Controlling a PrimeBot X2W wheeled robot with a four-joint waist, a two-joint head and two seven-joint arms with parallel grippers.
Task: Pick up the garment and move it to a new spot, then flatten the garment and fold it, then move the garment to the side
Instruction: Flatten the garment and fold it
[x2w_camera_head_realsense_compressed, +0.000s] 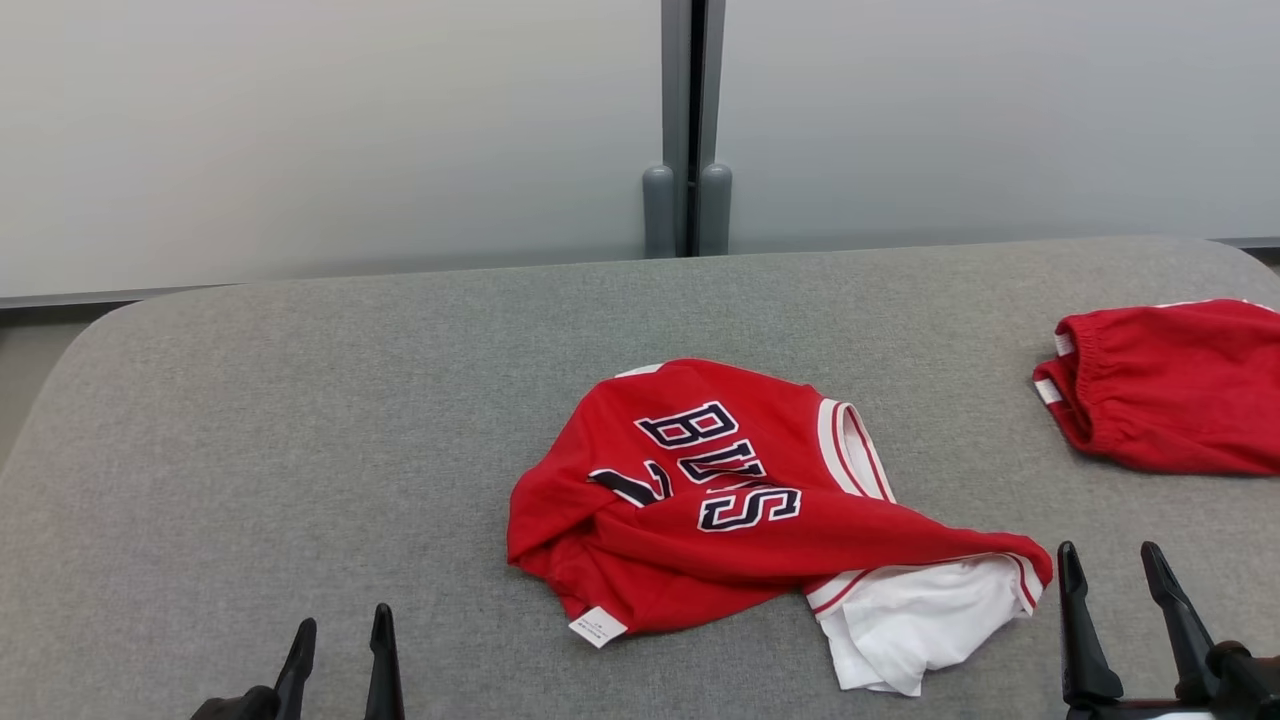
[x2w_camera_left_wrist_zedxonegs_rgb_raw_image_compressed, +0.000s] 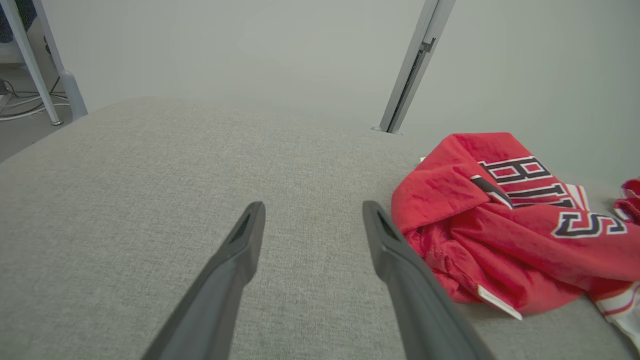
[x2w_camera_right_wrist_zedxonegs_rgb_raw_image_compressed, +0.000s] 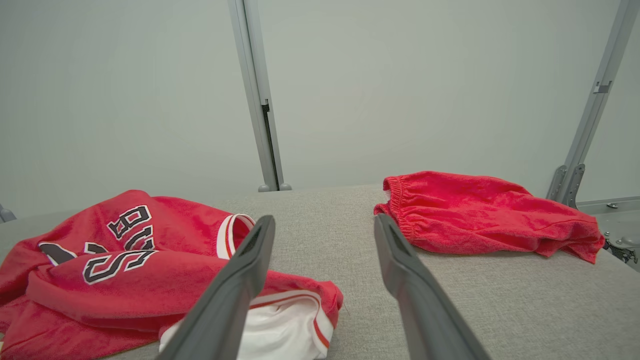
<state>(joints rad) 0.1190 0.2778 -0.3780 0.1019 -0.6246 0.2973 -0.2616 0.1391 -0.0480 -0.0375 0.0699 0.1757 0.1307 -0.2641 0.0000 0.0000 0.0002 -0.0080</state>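
The left gripper and right gripper are hovering wide open, the crumpled red-and-white fabric jersey lying between them (nearer the right one), so pinching separate edges is looking wisest.

The grey surface was viewed from above by the head camera, which was aimed forward and down toward an upright post. The whole red jersey was taken in at middle range. The left wrist camera was held low and close over the surface and pointed along the left pincer, with the jersey caught at the right edge. The right wrist camera was likewise set low and directed along the right pincer, between the jersey and the red shorts. The jersey was shared by all three views.
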